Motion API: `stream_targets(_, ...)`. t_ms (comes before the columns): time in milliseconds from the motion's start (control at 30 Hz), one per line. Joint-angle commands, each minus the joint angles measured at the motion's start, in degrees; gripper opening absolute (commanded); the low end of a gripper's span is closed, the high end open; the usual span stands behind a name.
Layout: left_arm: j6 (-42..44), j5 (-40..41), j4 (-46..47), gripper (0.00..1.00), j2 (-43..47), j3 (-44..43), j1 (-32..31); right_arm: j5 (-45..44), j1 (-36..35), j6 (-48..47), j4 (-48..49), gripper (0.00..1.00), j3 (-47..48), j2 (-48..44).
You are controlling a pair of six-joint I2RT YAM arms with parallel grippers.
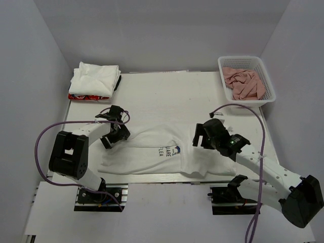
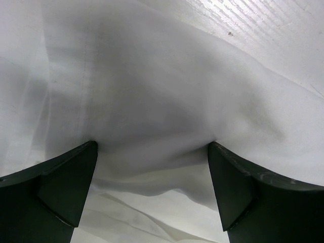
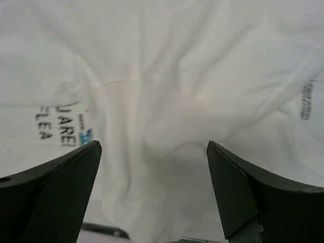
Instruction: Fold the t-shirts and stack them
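A white t-shirt (image 1: 162,152) with dark lettering and a small colourful print lies crumpled across the near part of the table. My left gripper (image 1: 112,135) is open at its left end, jaws wide apart over white cloth (image 2: 152,101). My right gripper (image 1: 200,136) is open above the shirt's right part; the shirt (image 3: 167,91) fills the right wrist view, lettering at its left edge. A stack of folded white t-shirts (image 1: 94,78) lies at the far left corner, a red printed one at the bottom.
A white plastic basket (image 1: 264,68) with salmon-pink cloths (image 1: 244,82) stands at the far right. Grey walls enclose the table (image 1: 167,96) on three sides. The shirt's lower hem reaches the table's near edge.
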State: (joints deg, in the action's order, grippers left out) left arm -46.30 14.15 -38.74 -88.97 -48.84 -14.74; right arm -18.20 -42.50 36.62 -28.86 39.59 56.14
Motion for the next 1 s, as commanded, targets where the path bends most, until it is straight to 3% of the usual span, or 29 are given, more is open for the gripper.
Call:
stream_targets(0, 0.69, 0.61, -1.34, 1.00, 0.02, 2.43, 0.59, -3.87, 6.88, 3.28, -1.30, 0.90, -1.97, 1.07)
stream_targets(100, 0.69, 0.61, -1.34, 1.00, -0.59, 1.91, 0.59, -2.90, 13.91, 2.15, 0.02, 0.90, -3.56, 2.65)
stream_targets(367, 1.22, 0.61, -1.34, 1.00, -2.87, 1.38, 1.12, 13.51, 24.74, 0.30, 9.86, 0.87, -8.13, 6.96)
stream_targets(500, 1.22, 0.61, -0.81, 1.00, -4.01, 1.38, 1.12, 16.61, 27.20, -0.15, 15.50, 0.76, -9.01, 8.45)
stream_targets(633, 1.22, 0.61, -0.81, 1.00, -4.55, 1.38, 1.12, 17.58, 28.87, -0.67, 16.90, 0.50, -8.66, 11.01)
stream_targets(667, 1.22, 0.61, -0.81, 1.00, -5.16, 1.38, 1.12, 17.67, 29.23, -0.67, 17.17, 0.35, -8.83, 11.36)
stream_targets(733, 1.22, 0.61, -0.81, 1.00, -5.16, 1.38, 1.12, 16.71, 30.02, -0.85, 17.00, 0.22, -8.31, 11.36)
stream_targets(767, 1.22, 0.61, -0.81, 1.00, -5.16, 1.38, 1.12, 16.09, 30.11, -1.11, 16.39, 0.09, -8.22, 10.93)
stream_targets(833, 1.22, 0.61, -0.81, 1.00, -5.68, 1.38, 1.12, 13.02, 31.25, -1.90, 15.86, 0.00, -6.90, 10.57)
stream_targets(967, 1.22, 1.23, -0.81, 1.00, -5.69, 1.38, 1.12, 7.92, 33.27, -5.14, 12.61, 0.00, -3.30, 10.92)
